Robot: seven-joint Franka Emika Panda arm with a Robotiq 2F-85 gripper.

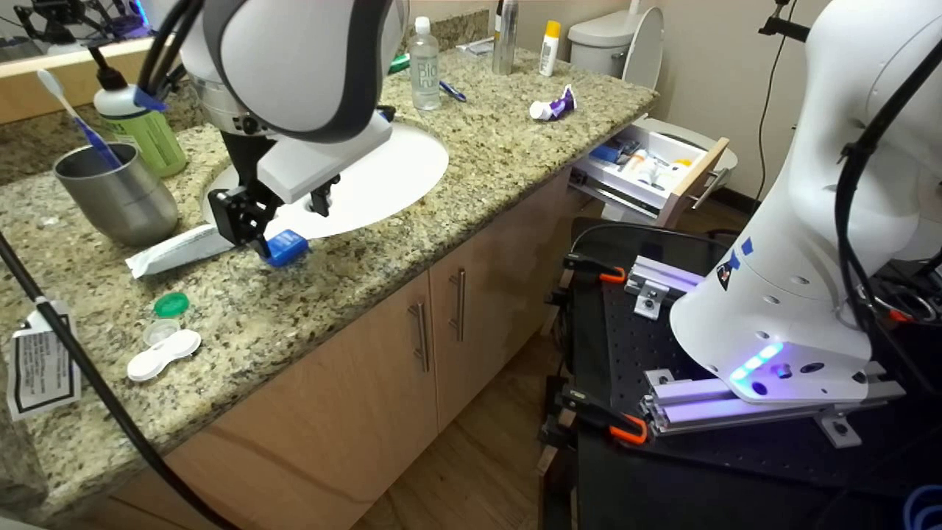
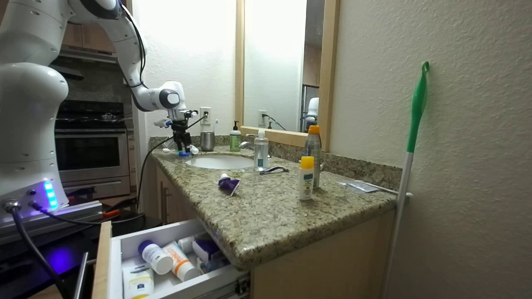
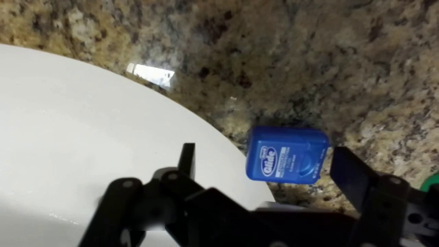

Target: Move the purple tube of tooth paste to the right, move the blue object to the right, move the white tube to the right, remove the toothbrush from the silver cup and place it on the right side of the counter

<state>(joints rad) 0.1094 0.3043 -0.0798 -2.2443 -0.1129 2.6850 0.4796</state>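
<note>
End effector (image 3: pixel 262 154) jaws spread wide, nothing gripped. Blue Glide box (image 3: pixel 287 154) is on the tabletop (image 1: pixel 508 158), at the near left rim of the sink (image 1: pixel 390 177). It sits between the fingers (image 3: pixel 349 175), much closer to one of them; wrist view shows a slim gap there. Rest as seen in an exterior view: white tube (image 1: pixel 180 252) lies left of the box, its right end hidden behind the end effector. Purple tube (image 1: pixel 561 106) lies right of the sink, toward the far end, cap to the left. Silver cup (image 1: pixel 136 206) stands upright at far left, toothbrush (image 1: pixel 96 140) in it, leaning left, head up. Green soap bottle (image 1: pixel 143 136) just right of the cup, a bit farther. Green cap (image 1: pixel 171 304) and white oblong case (image 1: pixel 164 355) near left. Drawer (image 1: pixel 693 182) pulled out below the far right end.
</note>
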